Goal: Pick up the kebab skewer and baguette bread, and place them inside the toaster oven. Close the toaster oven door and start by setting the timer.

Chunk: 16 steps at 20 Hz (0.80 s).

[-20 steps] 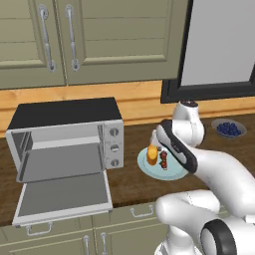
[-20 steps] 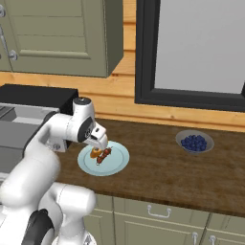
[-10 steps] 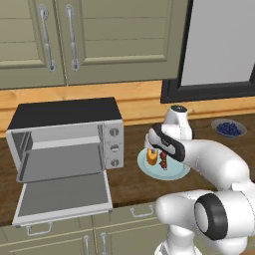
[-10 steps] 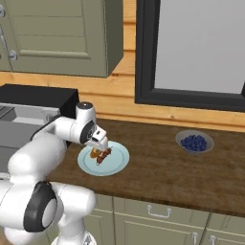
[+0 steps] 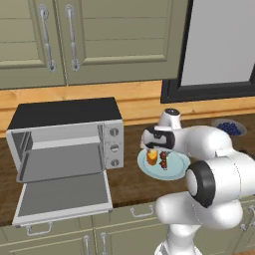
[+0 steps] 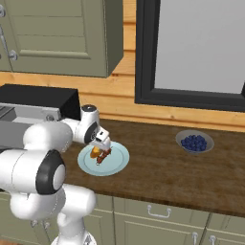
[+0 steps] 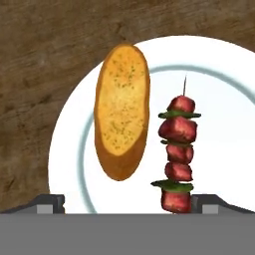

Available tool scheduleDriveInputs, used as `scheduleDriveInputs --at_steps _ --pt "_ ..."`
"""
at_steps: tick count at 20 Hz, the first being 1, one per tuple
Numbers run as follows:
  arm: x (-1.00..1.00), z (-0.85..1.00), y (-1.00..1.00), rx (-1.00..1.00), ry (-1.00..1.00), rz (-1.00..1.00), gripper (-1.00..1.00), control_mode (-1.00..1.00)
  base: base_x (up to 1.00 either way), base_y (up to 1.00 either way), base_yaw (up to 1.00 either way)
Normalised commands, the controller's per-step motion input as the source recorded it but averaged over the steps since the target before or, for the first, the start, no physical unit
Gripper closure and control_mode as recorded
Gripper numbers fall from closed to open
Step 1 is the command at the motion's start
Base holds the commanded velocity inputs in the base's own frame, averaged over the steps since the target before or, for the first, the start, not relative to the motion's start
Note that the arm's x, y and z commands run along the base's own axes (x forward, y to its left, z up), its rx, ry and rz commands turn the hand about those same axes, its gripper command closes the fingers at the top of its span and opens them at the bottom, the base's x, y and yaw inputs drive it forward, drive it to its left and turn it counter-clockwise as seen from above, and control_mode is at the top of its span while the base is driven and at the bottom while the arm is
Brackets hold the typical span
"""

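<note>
The skewer (image 7: 178,154) and the bread (image 7: 122,110) lie side by side on a pale plate (image 7: 224,164), in the middle of the hand view. The bread is on the left, the skewer on the right, a little apart. The gripper (image 5: 155,149) hangs right over them with its fingers spread wide, holding nothing. This looks like the first step: picking one up. Next it should drop lower and pinch. The oven (image 5: 64,149) waits at the left of the left base view, its door (image 5: 62,196) down. The finger tips are mostly cut off at the bottom.
</note>
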Motion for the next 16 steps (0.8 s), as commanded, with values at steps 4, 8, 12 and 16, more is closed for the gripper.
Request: scheduleDriveInputs --at_steps 4,8,12,16 --pt "0.51 -0.29 0.00 0.00 0.03 0.00 -1.00 -1.00 0.00 0.00 0.00" --pt "0.33 -0.31 0.00 0.00 0.04 0.00 -1.00 -1.00 0.00 0.00 0.00" --pt "0.23 -0.25 0.00 0.00 0.03 0.00 -1.00 -1.00 0.00 0.00 0.00" --pt "0.16 -0.22 0.00 0.00 0.02 0.00 -1.00 -1.00 0.00 0.00 0.00"
